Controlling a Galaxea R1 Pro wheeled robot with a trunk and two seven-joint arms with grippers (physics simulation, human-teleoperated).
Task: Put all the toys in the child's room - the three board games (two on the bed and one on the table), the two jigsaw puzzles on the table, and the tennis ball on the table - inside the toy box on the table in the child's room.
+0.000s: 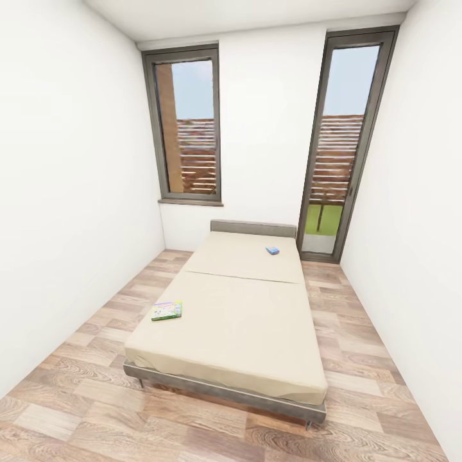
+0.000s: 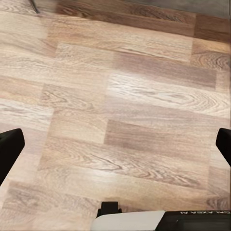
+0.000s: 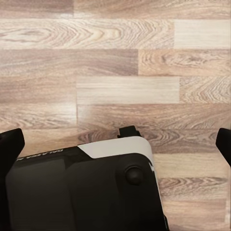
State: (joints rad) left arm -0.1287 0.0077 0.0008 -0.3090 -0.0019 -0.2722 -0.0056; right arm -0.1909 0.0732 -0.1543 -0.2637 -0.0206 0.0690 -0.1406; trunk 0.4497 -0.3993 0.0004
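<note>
Board games are seen on the bed (image 1: 237, 321): 2 of them. A small blue box (image 1: 273, 251) lies near the headboard (image 1: 253, 228), toward the far right side of the mattress. A green-edged box (image 1: 167, 310) lies flat at the left edge of the mattress, about halfway along it. The 2 are well apart.

Both arms are carried low over the wood floor (image 1: 83, 359). In each wrist view the dark fingertips are seen at opposite edges of the picture, so the left gripper (image 2: 115, 149) and the right gripper (image 3: 115, 144) are judged to have their jaws apart, with nothing held between them.

The step in hand is judged to be the approach to the bed. It would be done well if the base were brought along the left side, where the green-edged box sits at the edge and can be reached without leaning over the mattress. The blue box is better approached from the right side.

2 tall windows (image 1: 189, 122) stand in the far wall. The floor strips on either side of the bed are narrow, and the white walls (image 1: 58, 192) lie close, so turning room is judged to be tight.
</note>
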